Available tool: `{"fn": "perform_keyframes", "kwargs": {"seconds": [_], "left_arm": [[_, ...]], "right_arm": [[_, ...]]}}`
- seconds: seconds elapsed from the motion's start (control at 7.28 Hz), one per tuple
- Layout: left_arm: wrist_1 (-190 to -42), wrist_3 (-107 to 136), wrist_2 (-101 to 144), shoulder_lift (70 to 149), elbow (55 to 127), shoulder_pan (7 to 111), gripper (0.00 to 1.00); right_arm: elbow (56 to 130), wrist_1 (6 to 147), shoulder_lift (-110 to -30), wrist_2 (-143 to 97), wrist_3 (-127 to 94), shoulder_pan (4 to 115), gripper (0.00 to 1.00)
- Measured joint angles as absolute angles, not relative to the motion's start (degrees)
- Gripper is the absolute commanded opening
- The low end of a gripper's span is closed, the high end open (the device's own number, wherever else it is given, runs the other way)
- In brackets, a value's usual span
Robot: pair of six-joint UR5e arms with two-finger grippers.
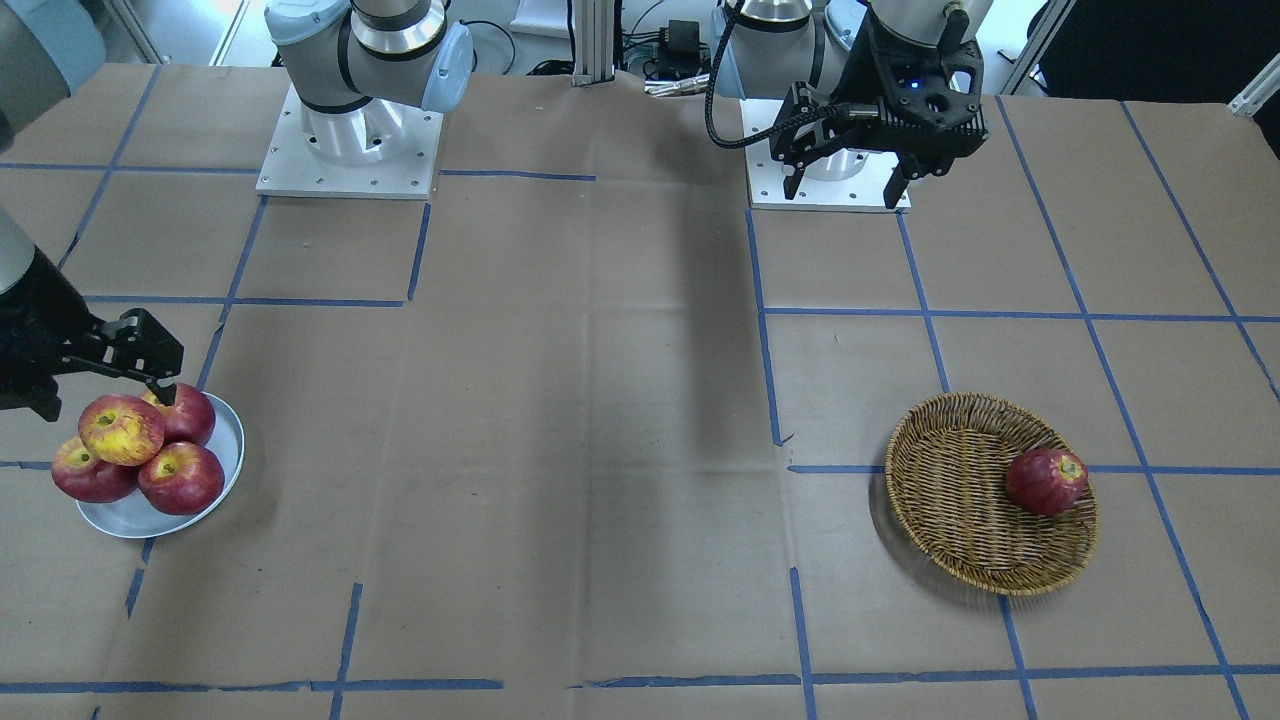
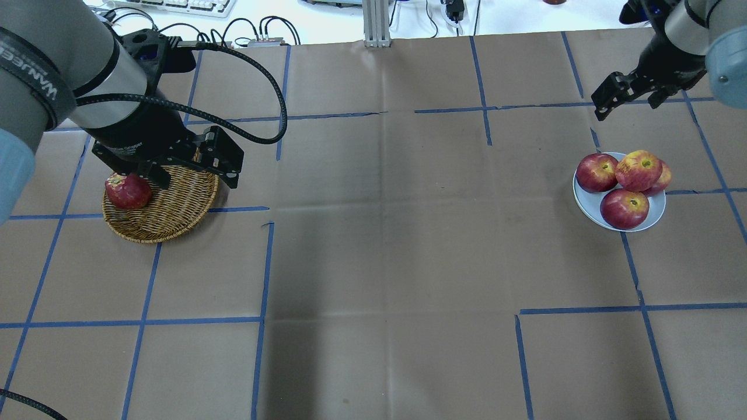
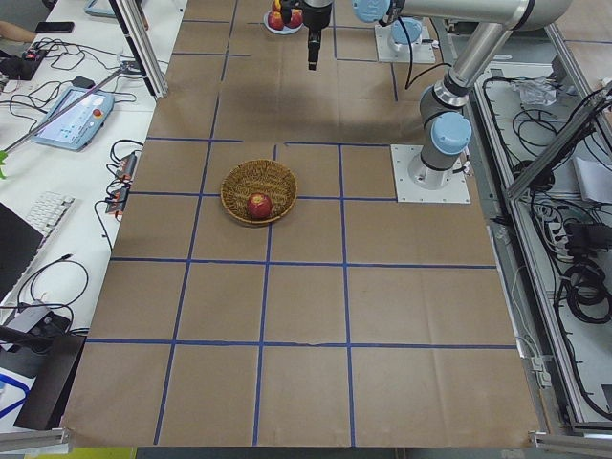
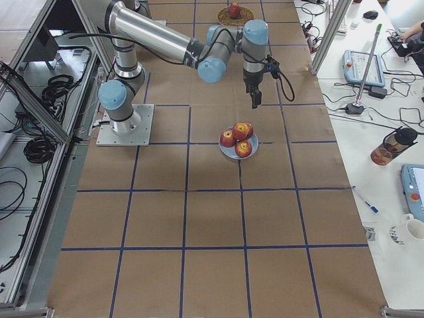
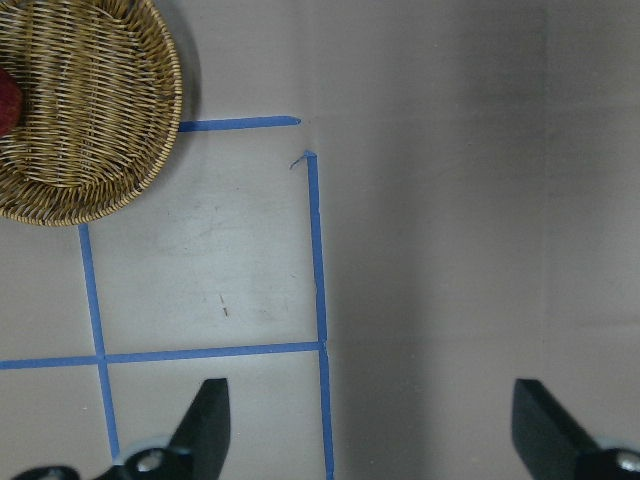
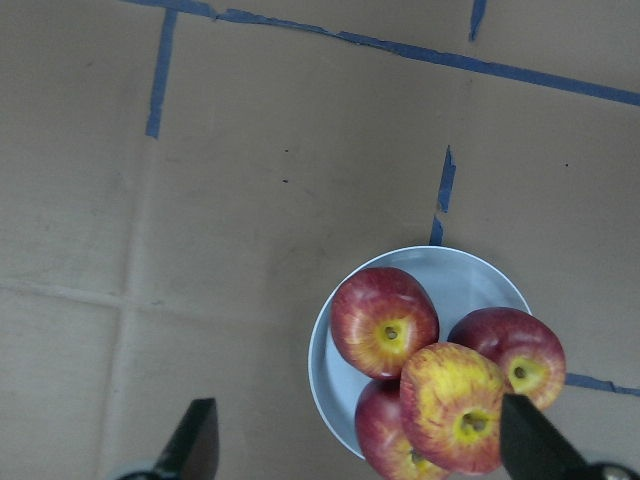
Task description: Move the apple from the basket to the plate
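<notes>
The pale yellow-streaked apple lies on top of three dark red apples on the grey-white plate; it also shows in the overhead view and the right wrist view. My right gripper is open and empty, a little above and behind the plate, as the overhead view shows. The wicker basket holds one dark red apple. My left gripper is open and empty, raised high near its base; its wrist view shows the basket at the upper left.
The brown paper table cover carries a grid of blue tape lines. The two arm base plates stand at the robot's side of the table. In the overhead view the left arm hides part of the basket.
</notes>
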State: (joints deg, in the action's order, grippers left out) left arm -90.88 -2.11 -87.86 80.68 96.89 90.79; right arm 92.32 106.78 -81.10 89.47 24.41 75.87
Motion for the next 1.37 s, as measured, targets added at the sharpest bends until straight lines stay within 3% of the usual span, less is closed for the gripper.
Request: {"fn": "perform_keyframes", "kwargs": {"seconds": [0.55,1.37], "left_arm": [[-90.9,-2.1,-87.9,80.7,96.9,90.8,0.99],[-90.9,-2.3,-88.3,80.8,96.9,90.7,0.99]], "right_arm": [[89.7,96.3,-84.9,89.8,6.1,88.7,1.00],[89.3,94.3,-86.5,90.0,4.4,89.2,1.00]]}}
